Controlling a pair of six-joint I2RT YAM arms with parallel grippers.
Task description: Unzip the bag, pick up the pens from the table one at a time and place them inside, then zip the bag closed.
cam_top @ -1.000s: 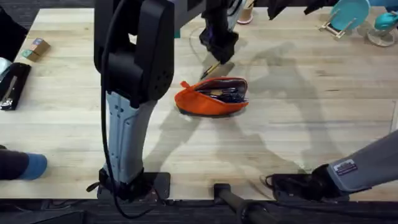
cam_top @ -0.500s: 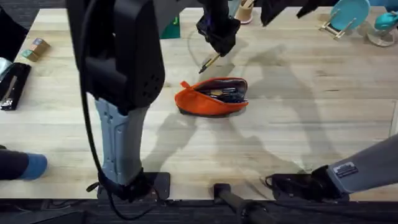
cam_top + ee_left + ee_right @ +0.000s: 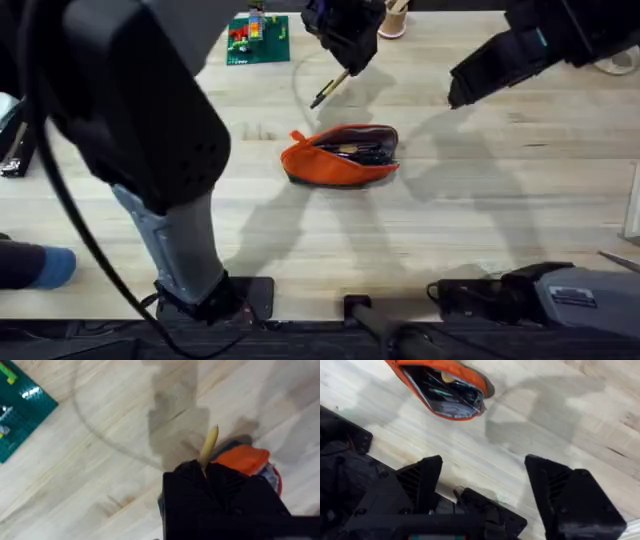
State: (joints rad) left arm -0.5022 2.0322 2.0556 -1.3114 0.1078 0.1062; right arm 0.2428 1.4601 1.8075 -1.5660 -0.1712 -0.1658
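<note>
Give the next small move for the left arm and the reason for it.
Probably carry the yellow-tan pen over the bag's open zipper and lower it in. The left gripper holds the pen above the table, beyond the bag; the right gripper hangs open, apart.

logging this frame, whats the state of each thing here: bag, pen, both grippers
bag: unzipped, lying open on the table, dark items visible inside
yellow pen: held off the table beyond the bag, tilted, dark tip down
left gripper: shut on the yellow pen
right gripper: open, holding nothing, above the table beside the bag
</note>
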